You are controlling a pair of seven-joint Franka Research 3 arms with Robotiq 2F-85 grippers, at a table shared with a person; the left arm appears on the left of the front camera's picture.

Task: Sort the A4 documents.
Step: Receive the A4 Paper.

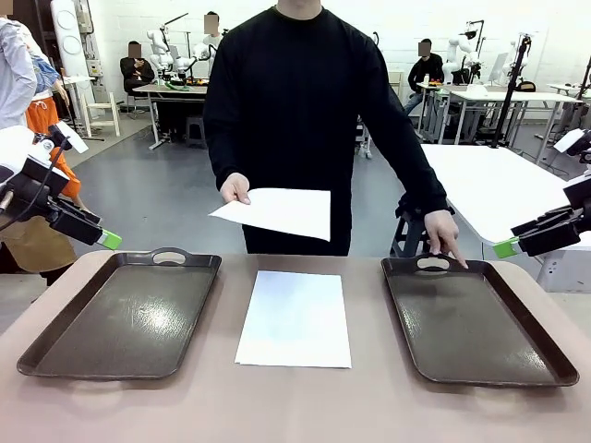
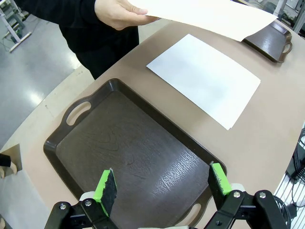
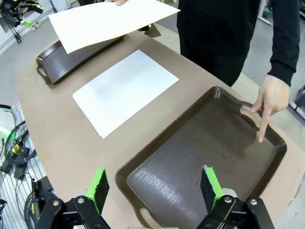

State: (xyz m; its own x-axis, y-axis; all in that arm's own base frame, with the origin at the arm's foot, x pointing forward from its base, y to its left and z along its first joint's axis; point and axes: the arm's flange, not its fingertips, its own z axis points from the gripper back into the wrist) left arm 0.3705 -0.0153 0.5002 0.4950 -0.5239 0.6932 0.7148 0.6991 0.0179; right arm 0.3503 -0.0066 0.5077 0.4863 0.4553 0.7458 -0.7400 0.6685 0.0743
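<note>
My left fingers and right fingers are apart, holding nothing. One thin white paper sheet lies flat on the brown bench; a person's hand holds a second white sheet above it. It looks light and floppy, so I'd pinch its free edge.

One thin, blank white A4 paper sheet lies flat on the tan tabletop — a second such sheet is held nearly level beyond it.
</note>
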